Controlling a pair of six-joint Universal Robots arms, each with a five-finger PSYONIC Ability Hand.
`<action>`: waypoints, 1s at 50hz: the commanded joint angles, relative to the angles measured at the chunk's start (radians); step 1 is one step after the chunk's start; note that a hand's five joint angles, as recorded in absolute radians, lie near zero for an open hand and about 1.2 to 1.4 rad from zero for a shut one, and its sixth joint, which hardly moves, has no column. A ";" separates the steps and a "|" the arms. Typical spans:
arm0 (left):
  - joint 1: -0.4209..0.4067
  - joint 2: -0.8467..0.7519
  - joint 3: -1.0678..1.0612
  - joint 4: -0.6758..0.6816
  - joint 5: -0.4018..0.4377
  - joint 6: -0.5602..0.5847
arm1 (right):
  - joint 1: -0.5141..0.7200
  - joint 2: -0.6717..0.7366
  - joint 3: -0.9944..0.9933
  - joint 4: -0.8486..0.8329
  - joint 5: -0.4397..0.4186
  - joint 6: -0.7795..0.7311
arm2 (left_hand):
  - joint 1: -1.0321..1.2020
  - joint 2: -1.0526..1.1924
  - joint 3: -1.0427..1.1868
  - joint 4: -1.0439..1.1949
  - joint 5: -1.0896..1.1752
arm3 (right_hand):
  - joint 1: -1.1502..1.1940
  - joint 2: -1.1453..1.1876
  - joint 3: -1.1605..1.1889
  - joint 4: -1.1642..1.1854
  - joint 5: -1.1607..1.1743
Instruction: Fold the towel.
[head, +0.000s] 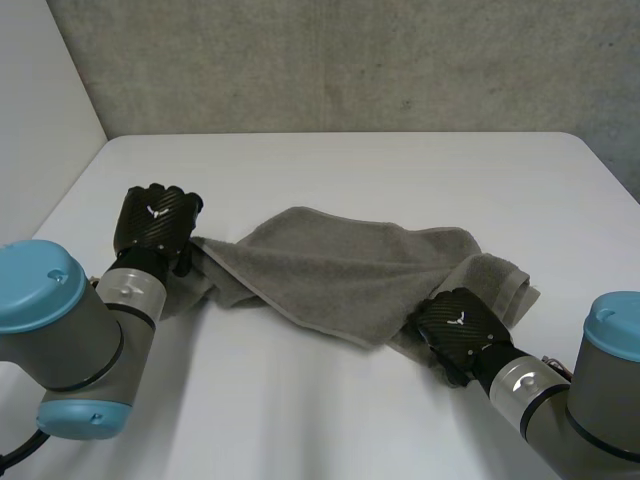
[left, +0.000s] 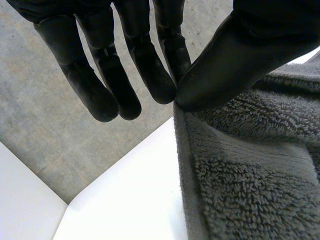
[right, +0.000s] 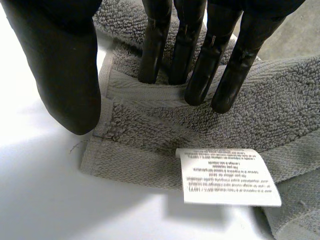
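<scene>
Towel of grey terry cloth (head: 340, 265) lies rumpled across the white table (head: 350, 170), its left end pinched at the edge between thumb and fingertip of the black left hand (head: 152, 222), its right corner, bearing a white care label (right: 227, 176), under the straight, pressing fingers of the black right hand (head: 462, 330).

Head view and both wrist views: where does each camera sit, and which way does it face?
Head view: between and behind the arms, looking down at the table and grey towel; both arms, left hand and right hand show.
Left wrist view: on the left wrist, looking along the palm; fingers and thumb pinch a towel edge.
Right wrist view: on the right wrist; straight fingers press a towel corner near its label.
Shared: the towel, in all three.
</scene>
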 joint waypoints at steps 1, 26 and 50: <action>-0.001 0.002 -0.001 0.000 0.000 -0.001 | -0.003 0.002 -0.001 -0.009 0.000 0.001 | -0.049 -0.115 -0.146 -0.118 -0.262 | 0.247 0.251 0.249 0.250 0.250; 0.001 0.235 -0.016 -0.046 -0.005 0.004 | -0.216 -0.390 -0.269 0.240 -0.022 0.061 | -0.049 -0.115 -0.146 -0.118 -0.262 | 0.697 0.701 0.699 0.699 0.700; -0.025 0.086 -0.027 -0.100 0.006 -0.028 | -0.239 -0.077 -0.213 0.335 -0.127 0.081 | -0.049 -0.115 -0.146 -0.118 -0.262 | 0.117 0.121 0.119 0.119 0.120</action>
